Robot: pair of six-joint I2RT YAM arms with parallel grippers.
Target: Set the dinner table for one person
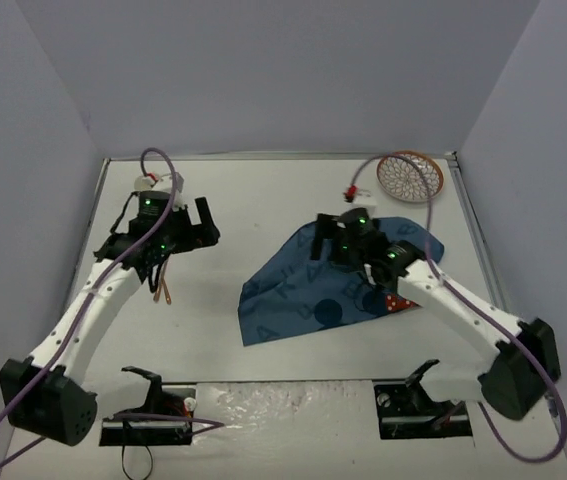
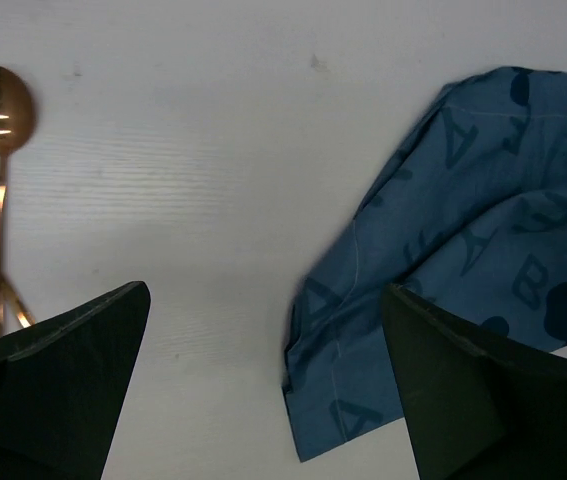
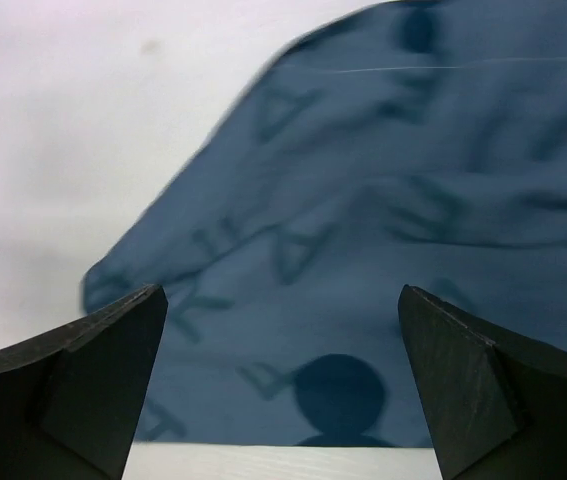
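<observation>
My right gripper (image 3: 278, 300) hangs with its jaws spread wide and nothing between them, right over the blue cloth mat (image 1: 303, 295). My left gripper (image 2: 266, 295) is just as wide and empty, over bare surface between the mat's turned-over corner and a copper-coloured spoon (image 2: 0, 100) whose thin handle crosses other slim copper stems. The mat looks soft and light. It is printed with darker letters, rumpled and lying askew, so I judge it will drag and bunch rather than slide flat, and a hemmed corner or edge is the place to pinch it. Under everything lies the dinner table (image 1: 263, 195), a broad white slab with a faint grain and a thin metal rim, filling the floor between the grey walls. I judge it rigid, smooth and fixed. It is something to set things on, not to take hold of, and polished cutlery may skate on it. A round lattice-patterned disc (image 1: 410, 176) with an orange rim sits at the far right corner.
</observation>
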